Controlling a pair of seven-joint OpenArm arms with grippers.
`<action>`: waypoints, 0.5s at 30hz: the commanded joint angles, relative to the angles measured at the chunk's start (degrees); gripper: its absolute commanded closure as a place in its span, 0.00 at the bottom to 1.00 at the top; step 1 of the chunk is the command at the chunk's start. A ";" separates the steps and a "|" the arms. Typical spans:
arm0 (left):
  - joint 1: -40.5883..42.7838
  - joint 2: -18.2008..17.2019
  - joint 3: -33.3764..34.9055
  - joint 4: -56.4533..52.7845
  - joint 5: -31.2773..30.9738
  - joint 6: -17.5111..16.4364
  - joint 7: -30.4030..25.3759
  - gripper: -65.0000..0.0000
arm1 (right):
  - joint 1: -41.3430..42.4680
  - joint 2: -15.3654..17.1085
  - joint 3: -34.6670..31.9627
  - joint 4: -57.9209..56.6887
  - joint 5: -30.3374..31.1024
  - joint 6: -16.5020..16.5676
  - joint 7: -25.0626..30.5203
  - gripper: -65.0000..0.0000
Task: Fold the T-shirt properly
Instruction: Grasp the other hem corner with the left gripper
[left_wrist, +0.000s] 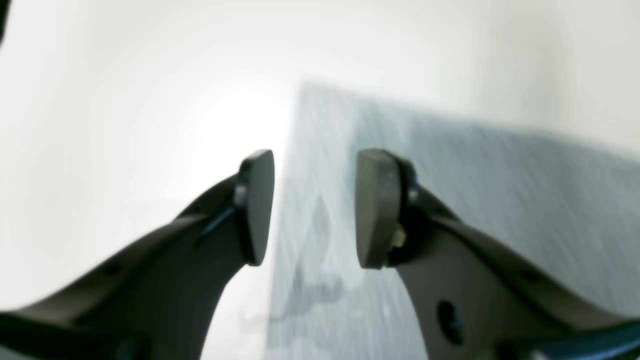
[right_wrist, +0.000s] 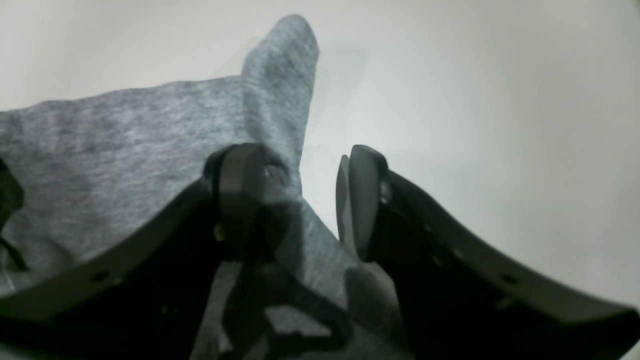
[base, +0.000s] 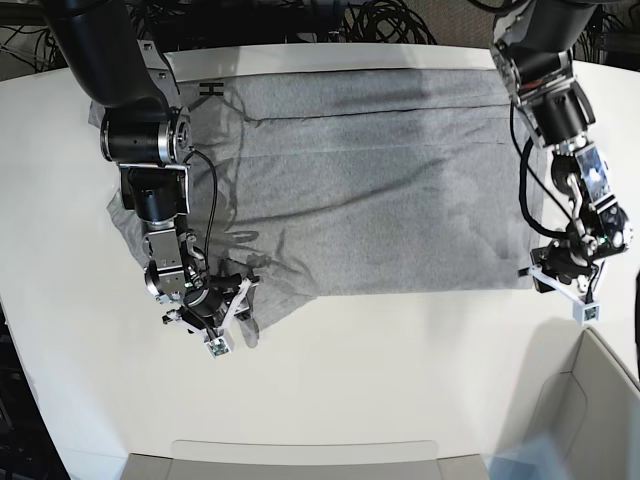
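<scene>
The heather-grey T-shirt (base: 360, 190) lies spread flat on the white table (base: 400, 370), plain side up, with a bit of black lettering (base: 210, 90) showing at its far left corner. My left gripper (left_wrist: 315, 210) is open at the shirt's near right corner (left_wrist: 450, 200). The cloth's edge runs well below its jaws. In the base view this gripper (base: 532, 272) sits at the corner. My right gripper (right_wrist: 300, 205) is open over a rumpled sleeve (right_wrist: 285, 65). Cloth lies under one finger (right_wrist: 240, 195). In the base view this gripper (base: 240, 295) is at the shirt's near left corner.
A pale bin (base: 600, 400) stands at the near right corner of the table. A flat pale tray edge (base: 300, 460) lies along the near side. Black cables (base: 330, 20) hang behind the table's far edge.
</scene>
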 joint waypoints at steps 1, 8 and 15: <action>-2.78 -1.04 1.76 -3.55 0.79 -0.27 -2.77 0.56 | 0.67 0.20 -0.01 0.06 -1.84 -0.45 -2.87 0.58; -11.66 -4.12 10.38 -29.13 4.40 -1.85 -18.24 0.56 | 1.11 0.11 0.08 0.14 -2.10 -0.71 -2.96 0.58; -13.33 -5.26 11.17 -36.69 4.40 -1.85 -24.66 0.56 | 1.11 0.46 -0.10 0.14 -2.10 -0.80 -2.96 0.58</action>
